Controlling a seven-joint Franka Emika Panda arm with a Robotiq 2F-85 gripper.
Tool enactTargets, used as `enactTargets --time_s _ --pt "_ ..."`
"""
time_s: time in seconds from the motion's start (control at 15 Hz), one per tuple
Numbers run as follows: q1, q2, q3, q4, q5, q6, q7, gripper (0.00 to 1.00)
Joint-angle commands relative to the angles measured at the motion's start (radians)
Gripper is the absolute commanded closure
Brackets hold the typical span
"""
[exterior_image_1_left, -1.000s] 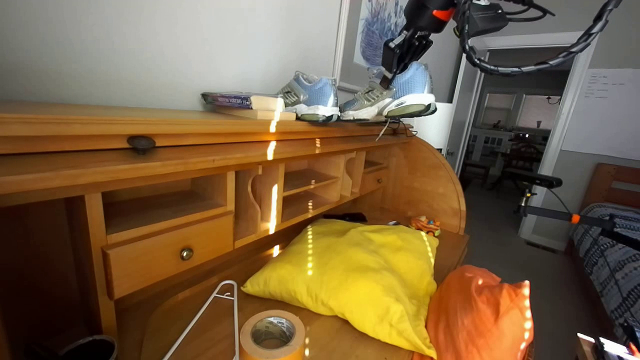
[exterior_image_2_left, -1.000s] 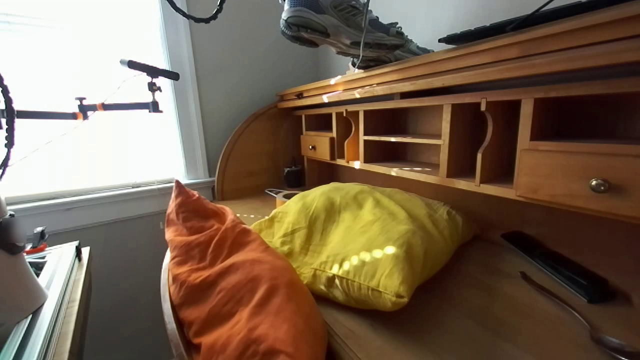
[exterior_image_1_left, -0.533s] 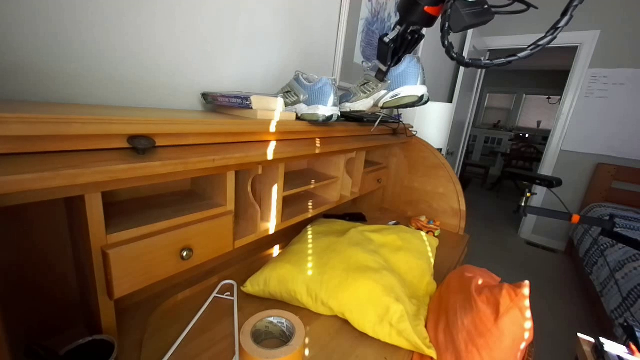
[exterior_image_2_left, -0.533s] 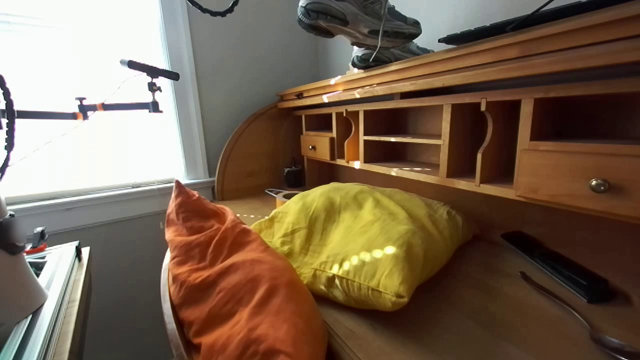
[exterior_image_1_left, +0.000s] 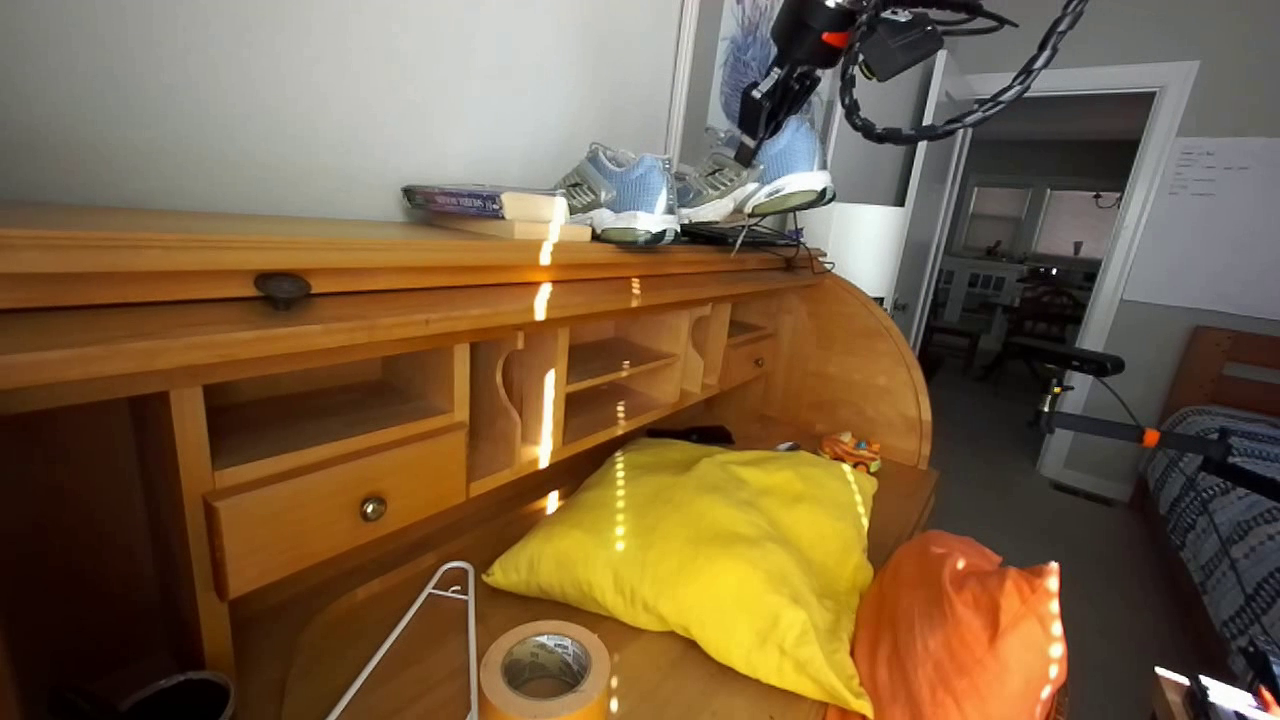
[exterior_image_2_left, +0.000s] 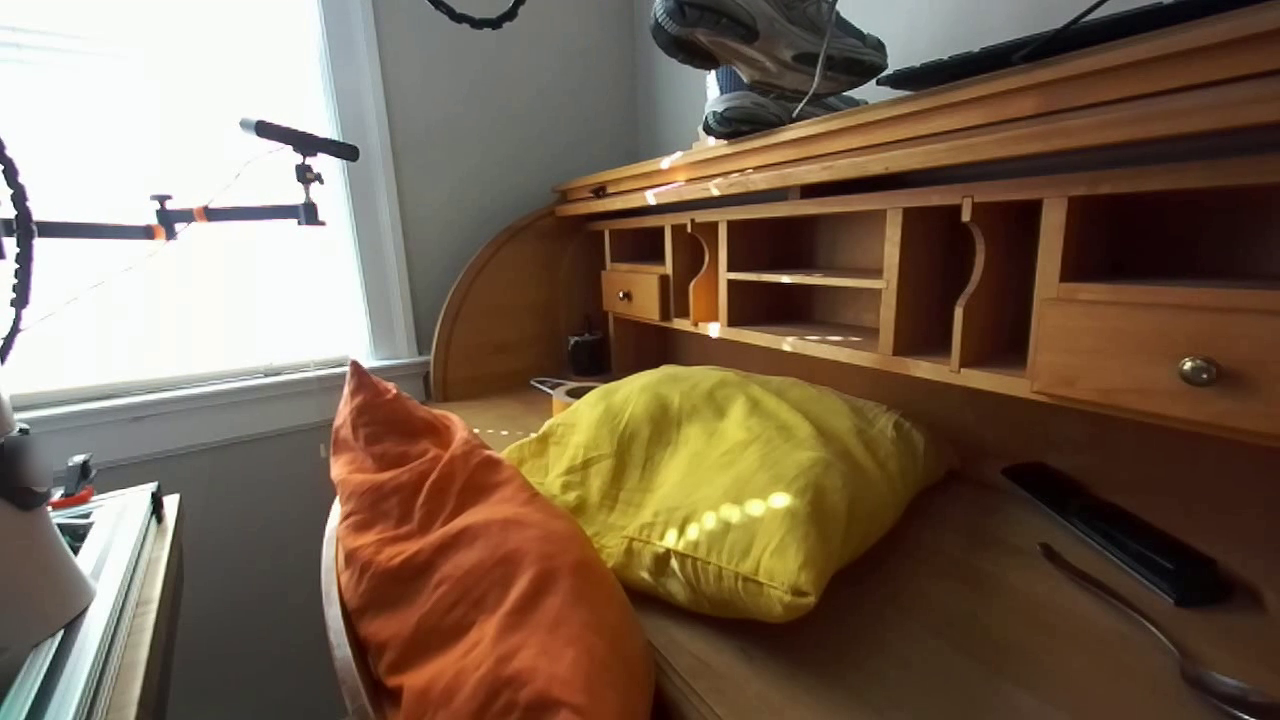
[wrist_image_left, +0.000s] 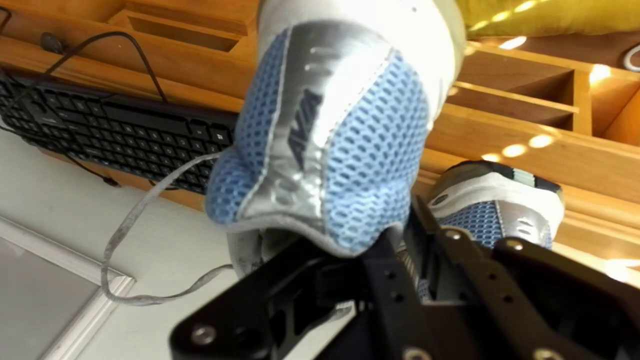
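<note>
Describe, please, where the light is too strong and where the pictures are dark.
In an exterior view, the window is washed out almost to white; in both exterior views, sun spots dot the yellow pillow; in the wrist view, a white glare lies on the held shoe, while the fingers look dark.

Black gripper slanting down, fingers clamped
</note>
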Motion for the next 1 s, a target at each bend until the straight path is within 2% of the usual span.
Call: enactTargets --time_s 0.0,0.67,0.93 --pt "0.015 0.062 -0.039 0.055 0.073 0.058 -0.105 0.96" --pt "0.016 0.215 -0.069 0.162 0.228 0.164 -0.328 0.96" --pt "0.010 0.259 -0.072 0.202 0.266 0.169 -0.378 0.96"
